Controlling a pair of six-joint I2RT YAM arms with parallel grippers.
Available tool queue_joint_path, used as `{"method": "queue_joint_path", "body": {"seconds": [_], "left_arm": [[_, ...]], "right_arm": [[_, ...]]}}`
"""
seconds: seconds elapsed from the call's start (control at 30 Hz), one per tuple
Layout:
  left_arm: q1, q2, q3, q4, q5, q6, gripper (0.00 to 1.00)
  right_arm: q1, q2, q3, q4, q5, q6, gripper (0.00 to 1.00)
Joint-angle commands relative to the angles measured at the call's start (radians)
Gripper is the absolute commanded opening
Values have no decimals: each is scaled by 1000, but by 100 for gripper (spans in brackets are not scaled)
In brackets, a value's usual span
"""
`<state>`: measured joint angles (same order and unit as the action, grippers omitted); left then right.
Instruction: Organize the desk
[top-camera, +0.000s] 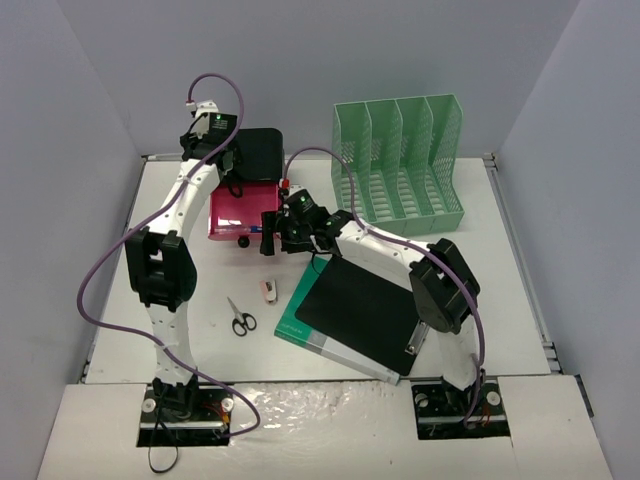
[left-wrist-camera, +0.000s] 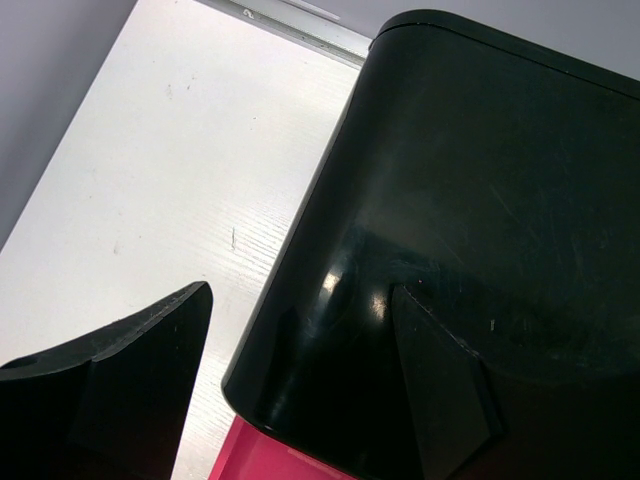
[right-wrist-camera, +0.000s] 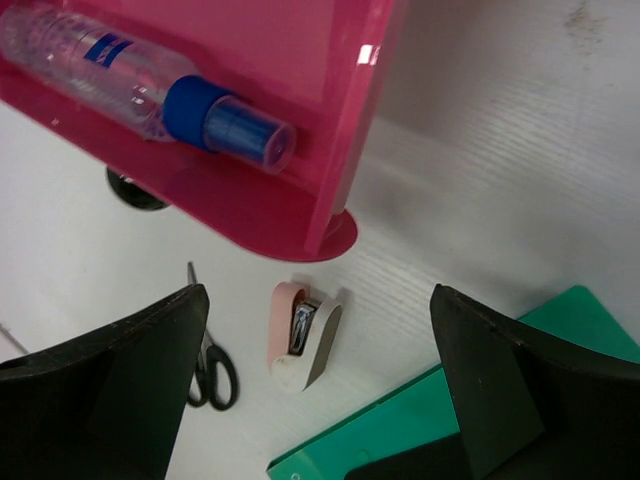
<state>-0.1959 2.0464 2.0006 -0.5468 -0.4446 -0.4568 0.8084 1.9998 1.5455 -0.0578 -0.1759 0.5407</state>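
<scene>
right wrist: desk (right-wrist-camera: 500, 150) beneath right tool (right-wrist-camera: 318, 292)

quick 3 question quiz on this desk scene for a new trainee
1. True or false: the scissors lie inside the pink tray.
2. Which item lies below the open right gripper? A) stapler B) marker C) tape roll
3. Fill in: the bottle in the pink tray has a ____ cap.
Key: 1 false; 2 A; 3 blue.
</scene>
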Motion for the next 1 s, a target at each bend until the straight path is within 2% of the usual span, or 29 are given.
{"method": "queue_joint_path", "body": {"seconds": [0.0, 0.37, 0.97], "left_arm": [[9, -22, 10, -39, 10, 0, 70], [8, -14, 22, -58, 12, -8, 70], [7, -38, -45, -45, 15, -14, 70]], "right_arm": [[19, 14, 44, 93, 135, -7, 90], [37, 106, 152, 124, 223, -25, 90], [17, 181, 335, 111, 368, -106, 92]]}}
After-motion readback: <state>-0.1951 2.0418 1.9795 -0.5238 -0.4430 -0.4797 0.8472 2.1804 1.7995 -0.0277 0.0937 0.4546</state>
